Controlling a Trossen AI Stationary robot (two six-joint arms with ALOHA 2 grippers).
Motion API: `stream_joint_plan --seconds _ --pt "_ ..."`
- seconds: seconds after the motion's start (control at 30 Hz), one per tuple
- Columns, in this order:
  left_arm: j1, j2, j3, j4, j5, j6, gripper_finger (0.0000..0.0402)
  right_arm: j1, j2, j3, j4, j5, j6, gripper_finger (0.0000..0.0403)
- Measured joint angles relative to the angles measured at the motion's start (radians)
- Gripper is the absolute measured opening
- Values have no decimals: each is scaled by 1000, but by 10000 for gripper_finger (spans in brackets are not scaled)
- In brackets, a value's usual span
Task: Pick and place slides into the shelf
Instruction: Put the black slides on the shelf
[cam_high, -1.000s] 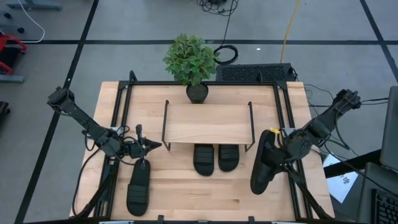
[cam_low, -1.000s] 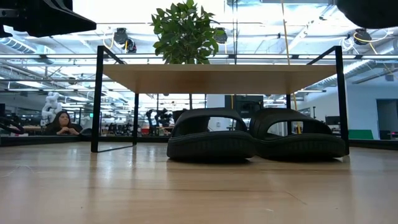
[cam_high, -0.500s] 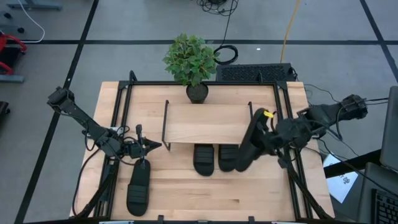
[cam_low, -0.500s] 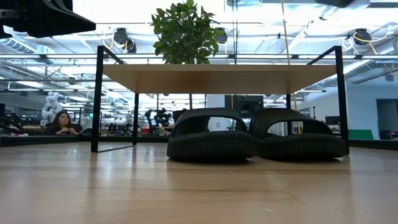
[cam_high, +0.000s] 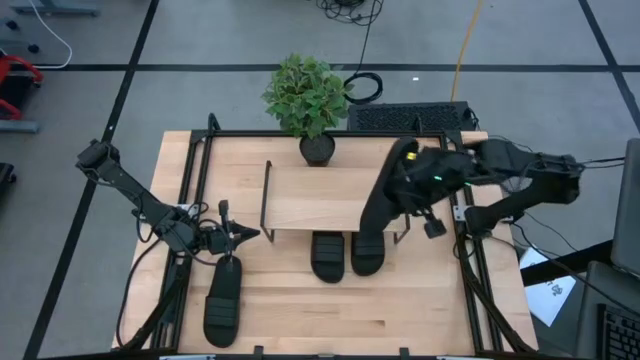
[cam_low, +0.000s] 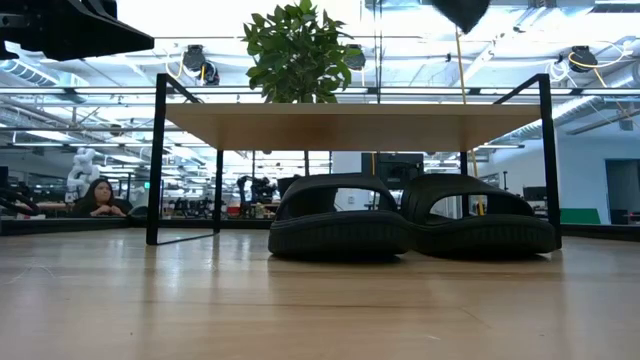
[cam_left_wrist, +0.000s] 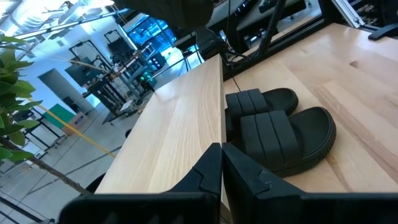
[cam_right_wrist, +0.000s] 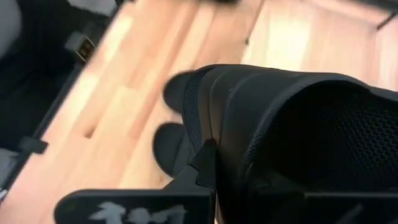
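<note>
A robotics lab: grey floor (cam_high: 200, 40) marked with black tape lines, trailing cables (cam_high: 350, 10), ceiling lights and rigs, a seated person (cam_low: 100, 197) behind the worktop (cam_high: 300, 300).

All four rubber slide sandals were plain matte black: the pair under the shelf (cam_high: 348, 255), the lone one at front left (cam_high: 222, 300), the lifted one (cam_high: 385, 195). Straps showed ribbed bands (cam_left_wrist: 261, 127). The low plank-top shelf (cam_high: 320, 197) was light wood on thin black wire legs. The slatted wooden tabletop (cam_high: 300, 310) was pale, with black rails. Both robot arms were dark; the right gripper (cam_high: 432, 172) carried a small green dot. The leafy potted plant (cam_high: 307, 95) was green with paler edges, in a black pot.
</note>
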Motion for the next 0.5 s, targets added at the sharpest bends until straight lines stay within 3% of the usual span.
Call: stream_joint_plan --seconds 0.27,0.37,0.5 --pt "0 0 0 -1 0 3 19 -196 221 268 -300 -97 -102 6" --pt "0 0 0 -1 0 6 19 -260 268 310 -389 -180 -161 6" --pt "0 0 0 -4 0 8 19 -336 300 313 -372 -308 -199 6"
